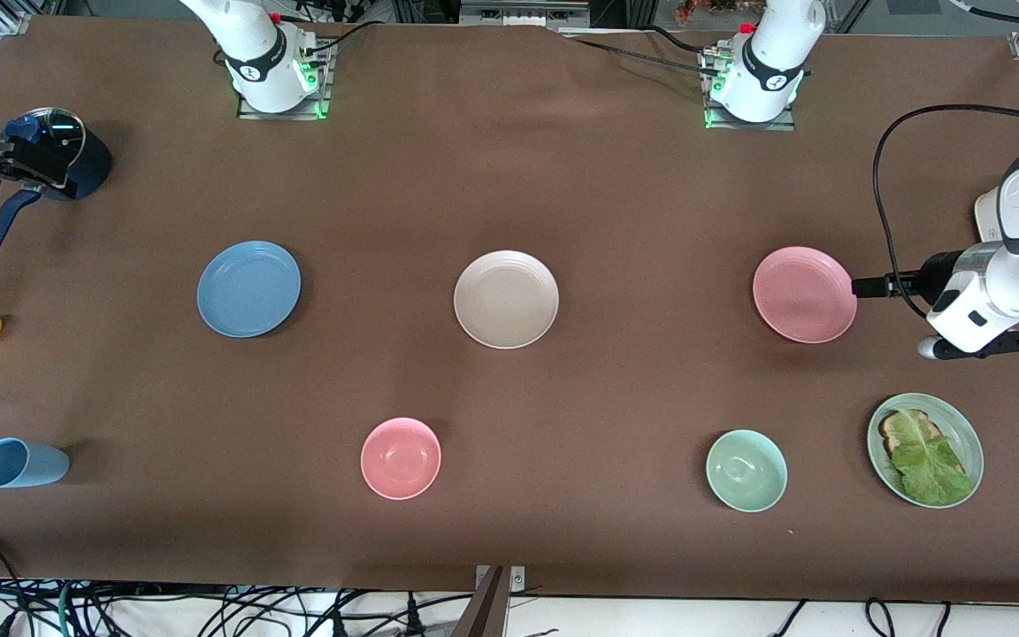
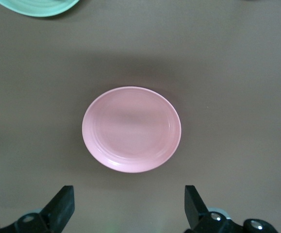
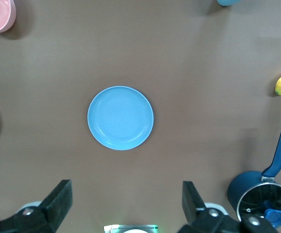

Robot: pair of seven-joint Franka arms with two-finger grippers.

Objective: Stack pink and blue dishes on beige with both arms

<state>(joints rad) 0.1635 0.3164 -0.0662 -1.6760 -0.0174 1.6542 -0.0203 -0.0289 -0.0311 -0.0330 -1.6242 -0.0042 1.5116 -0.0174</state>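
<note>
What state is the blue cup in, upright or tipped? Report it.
Tipped. The blue cup lies on its side on the table, its open mouth facing the right arm's end.

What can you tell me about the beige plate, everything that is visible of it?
The beige plate is a wide, shallow round dish, plain cream in color, with faint rings along its rim. It looks like matte plastic or ceramic. It lies flat and upright on the brown table, empty, with nothing touching it. It sits mid-table between the blue plate and the pink plate, farther from the front camera than the pink bowl.
</note>
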